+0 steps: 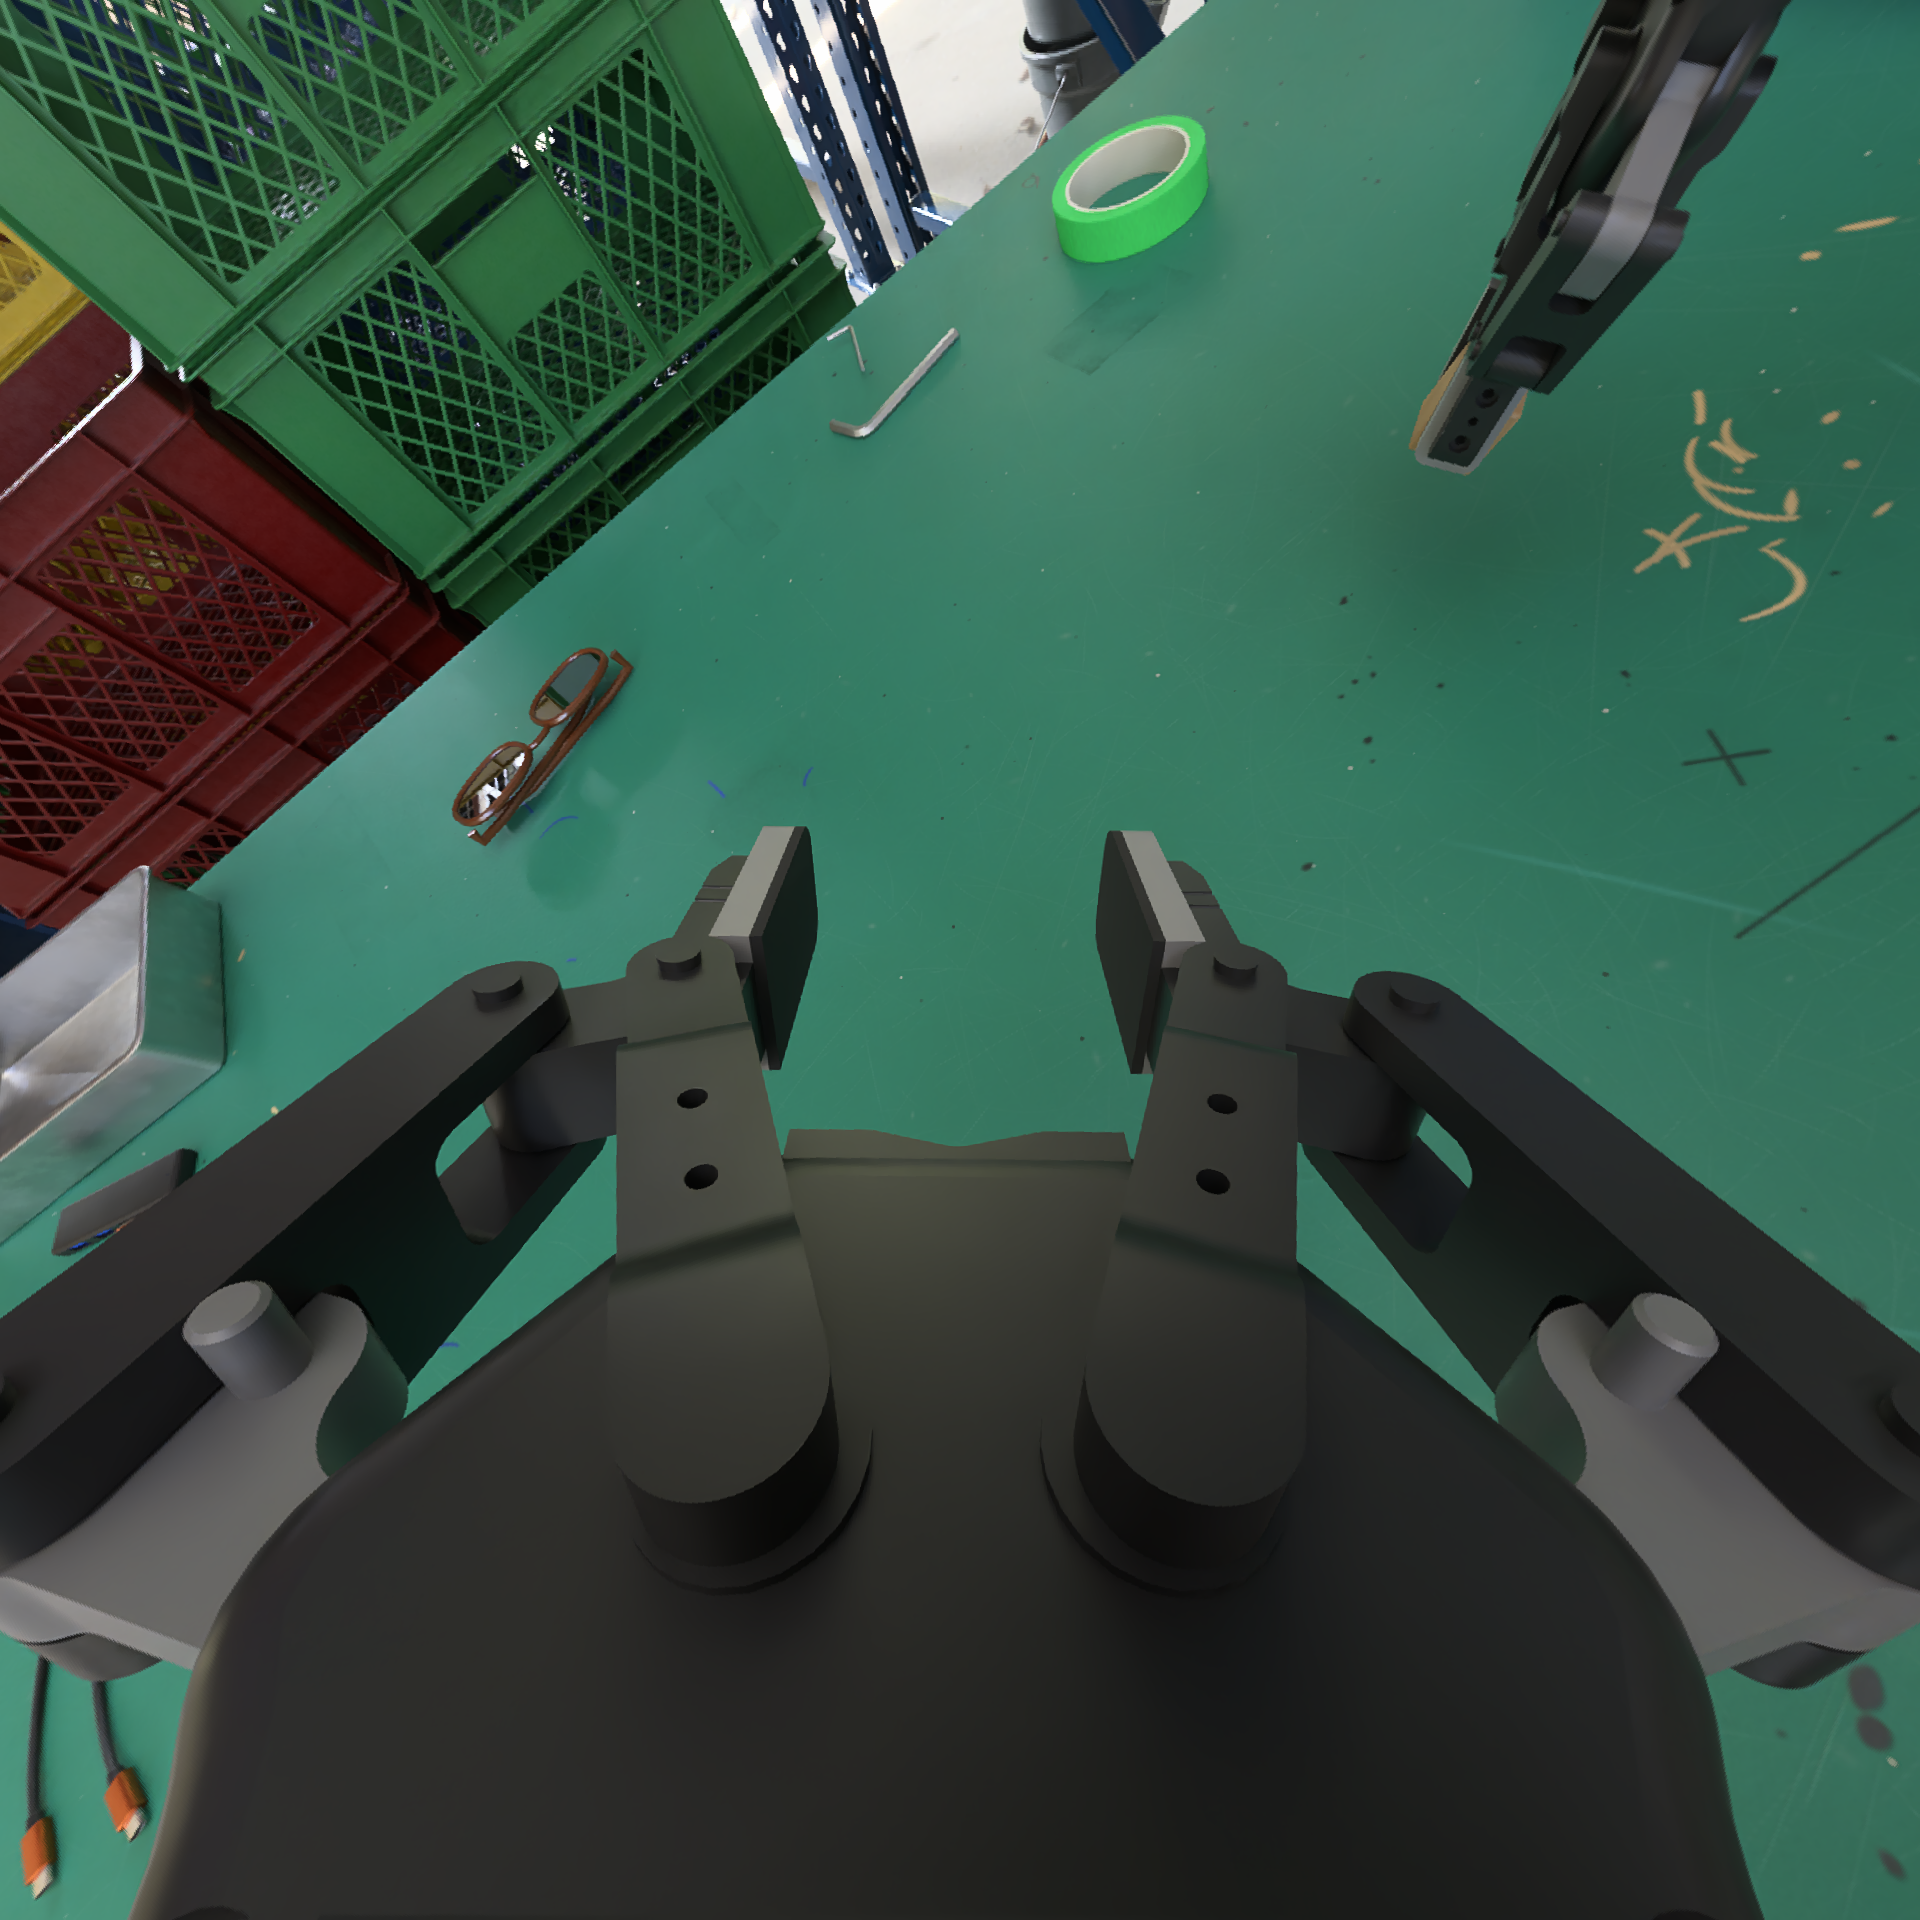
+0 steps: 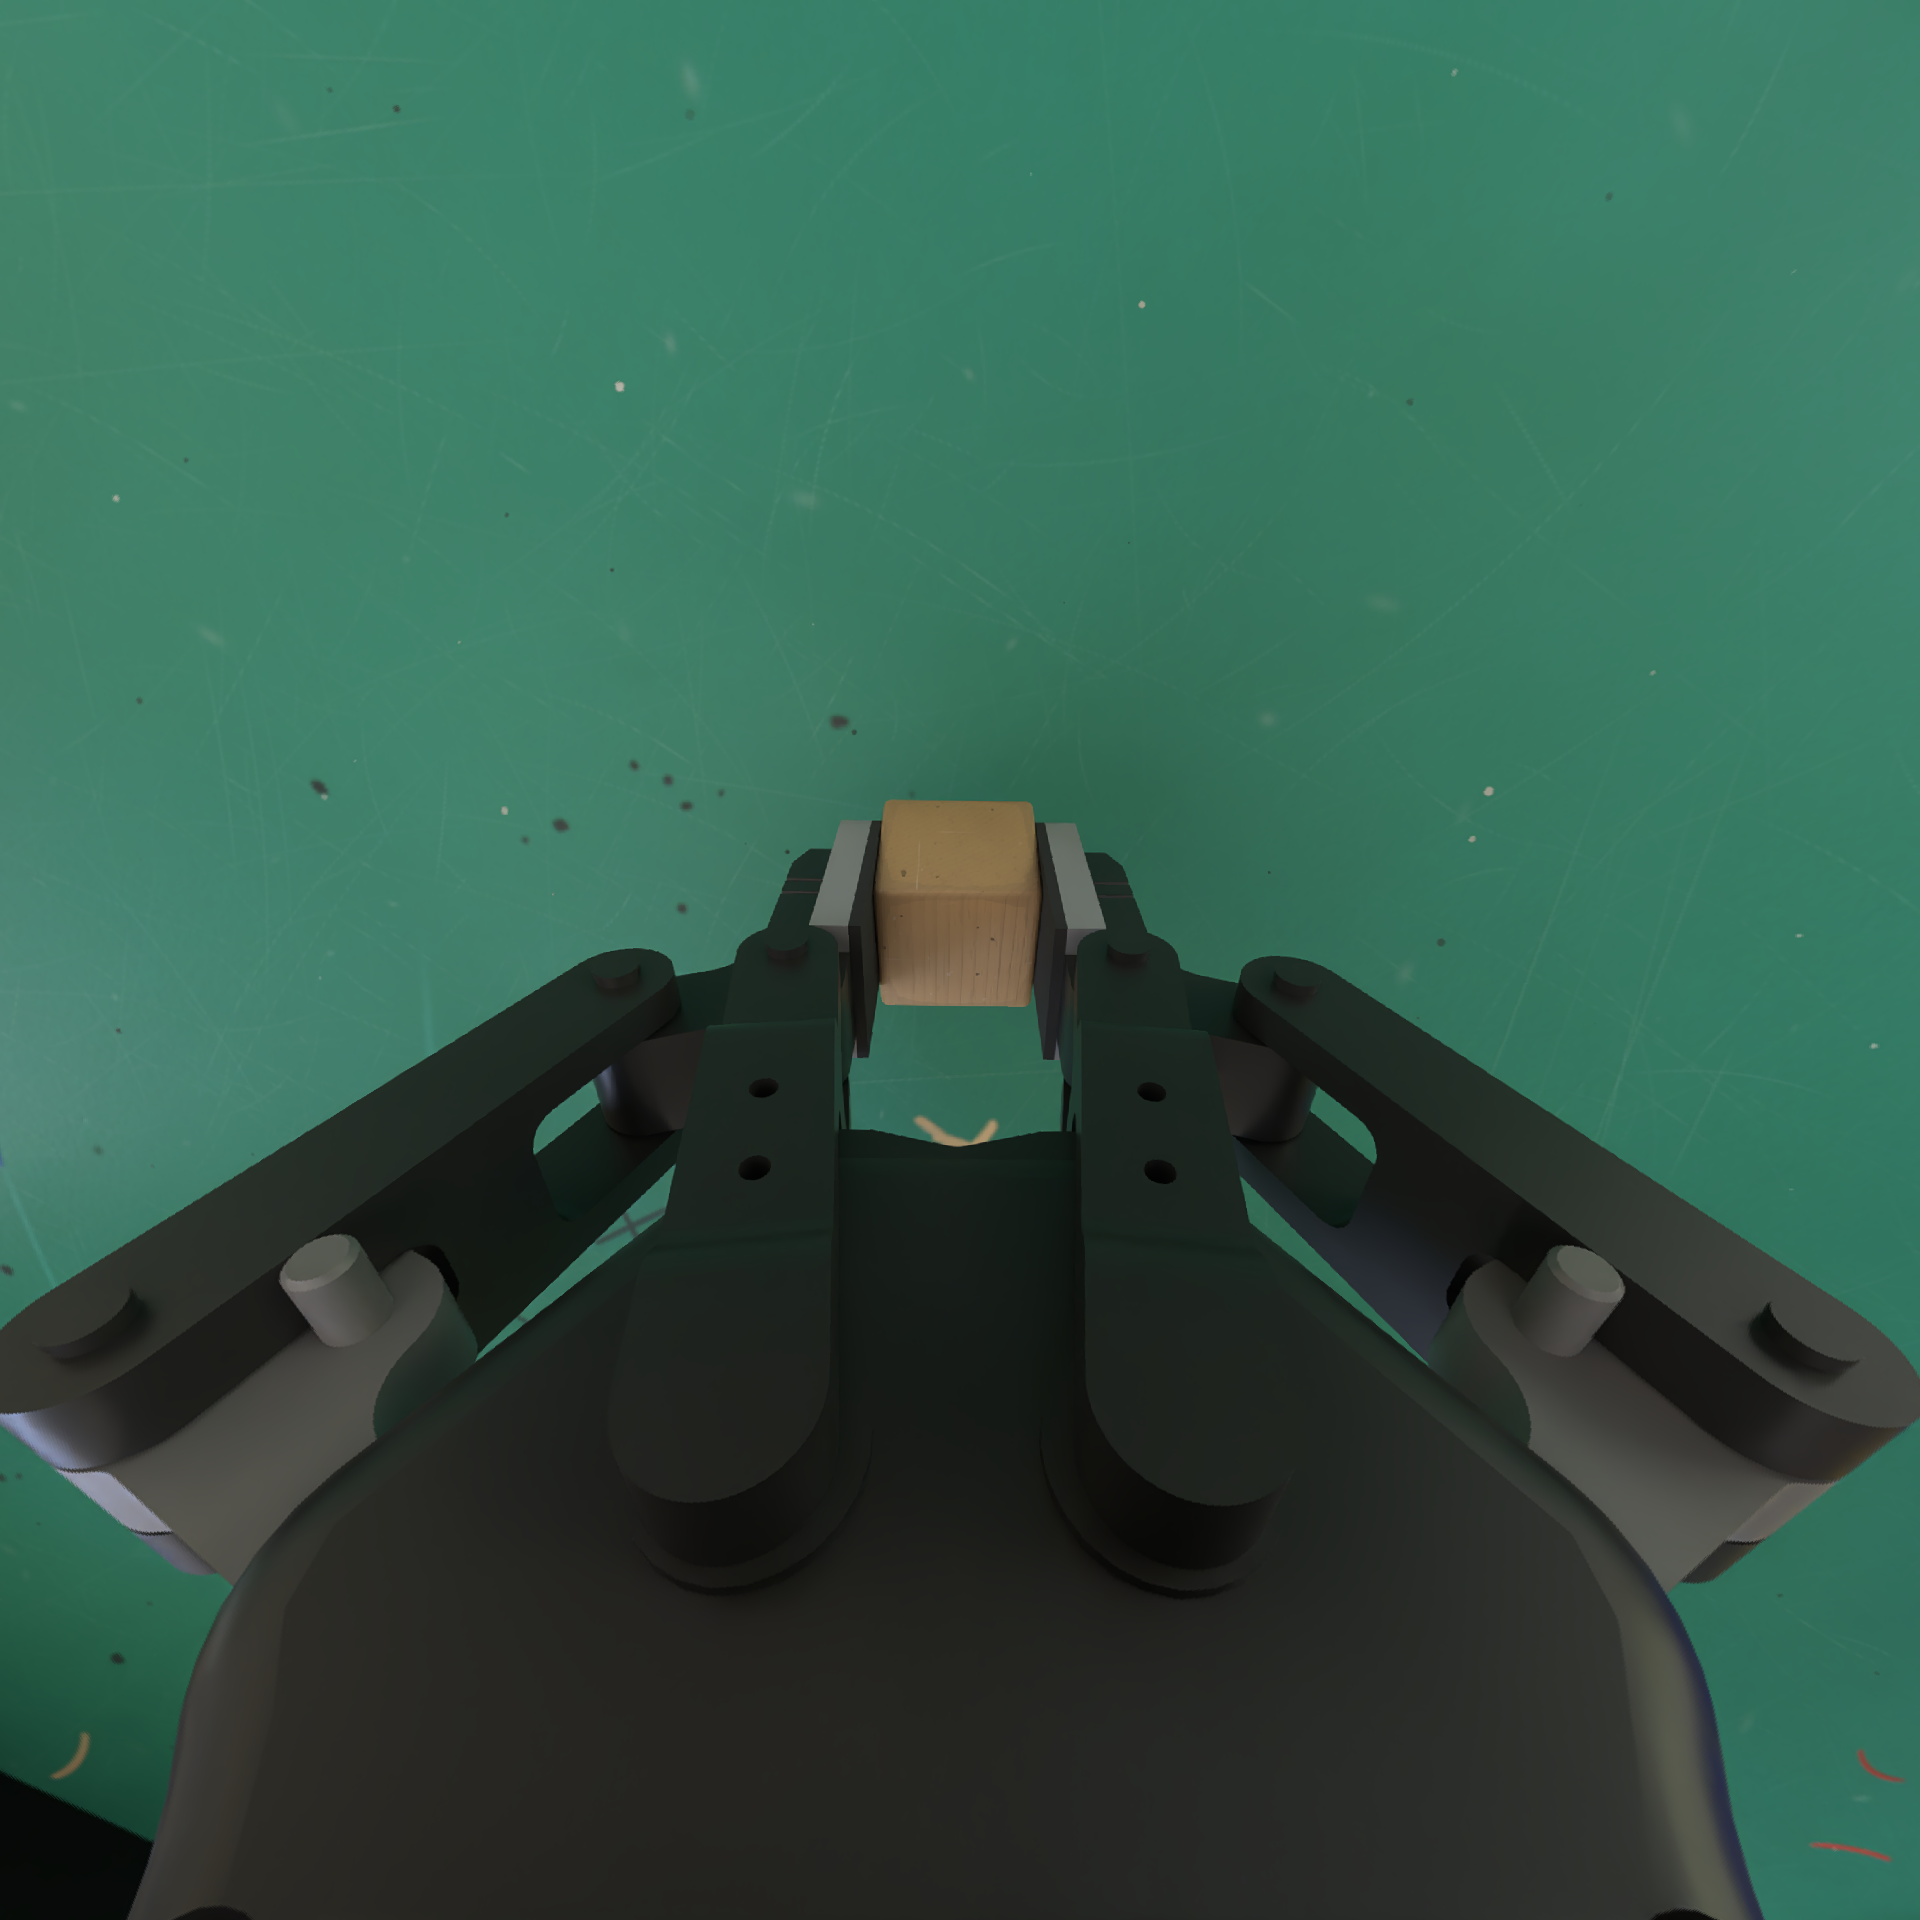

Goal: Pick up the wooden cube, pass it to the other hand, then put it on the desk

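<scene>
I had the cube (image 2: 957, 906) pinched between the pads of the right gripper (image 2: 957, 914), clear above the desk (image 2: 935, 416). It sat near the fingertips, its far end poking a little past the pads. My left gripper (image 1: 957, 935) hung spread wide with nothing between its fingers, well apart from the right one.

My worry was the grip: with the cube that far forward, I judged a bump from the other fingers at the pass could twist it out, and it would drop to the desk before the pass was done. I also judged that the right pads covered two of the cube's faces, so my left fingers would have to take the free faces or the two grippers would clash. Opening the right jaws before the left had closed would lose it too.

Reading the left wrist view from left to right: the red crates (image 1: 156, 623) and green crates (image 1: 436, 260) stood stacked off the desk's edge; through the mesh I could not tell what they held. A metal tray (image 1: 94, 1018) sat at the desk's left edge; I could not make out anything in it. Then came glasses (image 1: 540, 743), a hex key (image 1: 899, 390) and a tape roll (image 1: 1130, 187), all far from the handover.
</scene>
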